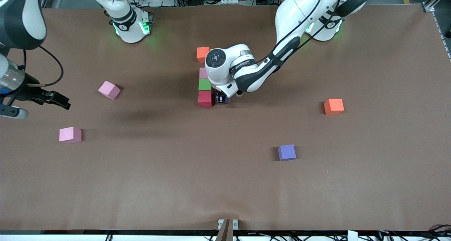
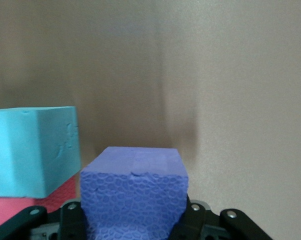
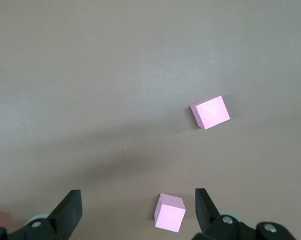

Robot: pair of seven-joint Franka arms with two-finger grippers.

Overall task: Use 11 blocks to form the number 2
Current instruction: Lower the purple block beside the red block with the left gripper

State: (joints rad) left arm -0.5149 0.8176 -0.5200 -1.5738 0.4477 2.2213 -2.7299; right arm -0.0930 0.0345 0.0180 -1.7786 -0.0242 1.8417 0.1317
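In the front view a line of blocks lies mid-table: orange (image 1: 203, 54), pink (image 1: 203, 73), green (image 1: 204, 84), red (image 1: 205, 98). My left gripper (image 1: 222, 99) is low beside the red block, shut on a purple block (image 2: 135, 195). In the left wrist view a light blue block (image 2: 33, 150) stands beside the purple one, with the red block (image 2: 10, 215) next to it. The left hand hides the light blue block in the front view. My right gripper (image 1: 63, 102) is open and empty in the air at the right arm's end of the table, over a pink block (image 3: 170, 212).
Loose blocks lie on the brown table: two pink (image 1: 109, 90) (image 1: 70, 135) toward the right arm's end, an orange one (image 1: 333, 106) and a purple one (image 1: 286, 152) toward the left arm's end. A second pink block (image 3: 210, 112) shows in the right wrist view.
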